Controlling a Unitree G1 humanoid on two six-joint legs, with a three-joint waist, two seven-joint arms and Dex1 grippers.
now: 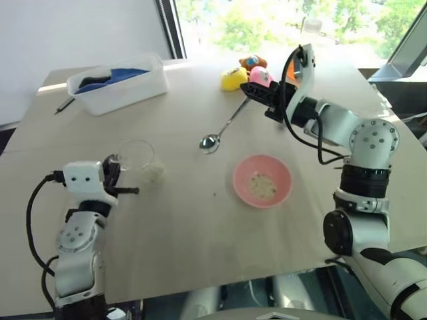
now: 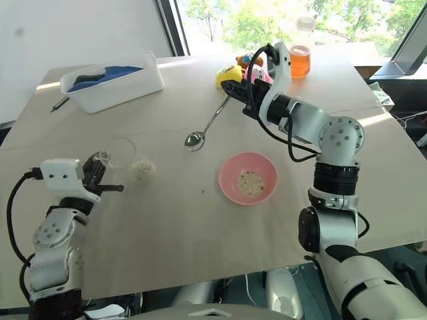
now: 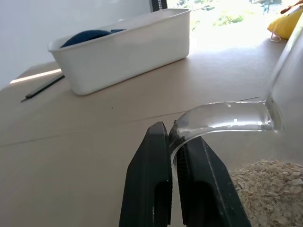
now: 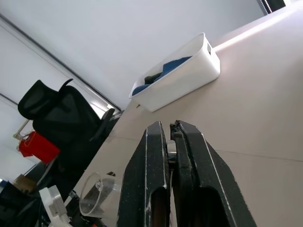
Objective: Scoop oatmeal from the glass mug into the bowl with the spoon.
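Nearest the camera, the left gripper [image 3: 176, 156] has its black fingers pinched tight on the curved handle of the glass mug [image 1: 135, 154], which sits low at the near left of the table [image 1: 180, 227]. Thin, clear walls make the mug's outline hard to trace, and whether it stands upright or tilts cannot be told. A clump of oatmeal [image 1: 153, 172] lies inside it, and more oatmeal rests in the pink bowl [image 1: 243, 190] nearer the middle. Farther back, the spoon [image 1: 221, 129] hangs slanted above the table, its oval head low and toward the camera, its handle rising back and rightward into the right gripper [image 1: 254, 93], which is clamped on its hidden end. Beyond stands a white tub [image 1: 127, 90].
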